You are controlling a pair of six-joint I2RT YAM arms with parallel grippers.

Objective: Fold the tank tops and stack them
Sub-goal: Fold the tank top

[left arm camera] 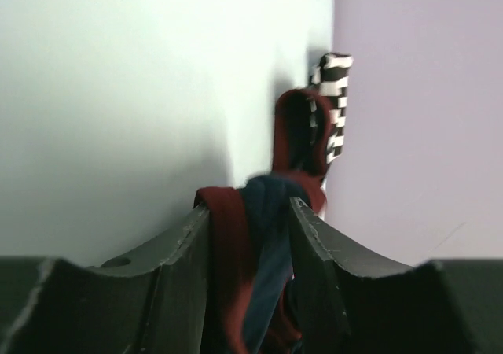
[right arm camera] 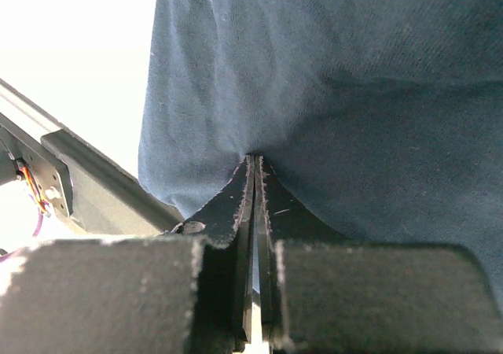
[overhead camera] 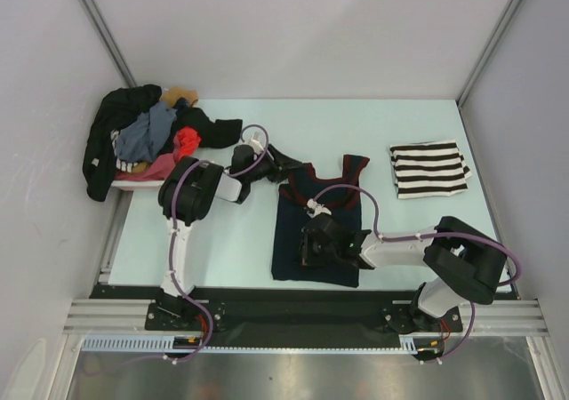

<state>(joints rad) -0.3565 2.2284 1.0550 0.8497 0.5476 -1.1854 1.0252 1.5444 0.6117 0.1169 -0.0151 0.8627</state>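
Note:
The navy tank top (overhead camera: 318, 231) lies lengthwise mid-table, its red-trimmed neck at the far end. My left gripper (overhead camera: 274, 163) is at its far left shoulder. In the left wrist view the red and navy strap (left arm camera: 259, 244) fills the gap between the fingers (left arm camera: 250, 204), which are closing on it. My right gripper (overhead camera: 305, 249) rests on the near left part of the top. Its jaws (right arm camera: 255, 159) are shut, tips pressed into the navy cloth (right arm camera: 354, 79). The striped tank top (overhead camera: 429, 169) lies folded at the far right and also shows beyond the strap (left arm camera: 336, 102).
A white basket (overhead camera: 133, 183) stands at the far left, piled with a heap of clothes (overhead camera: 151, 133) that spills over its rim. A black rail (overhead camera: 302, 307) runs along the table's near edge. Grey walls close in both sides.

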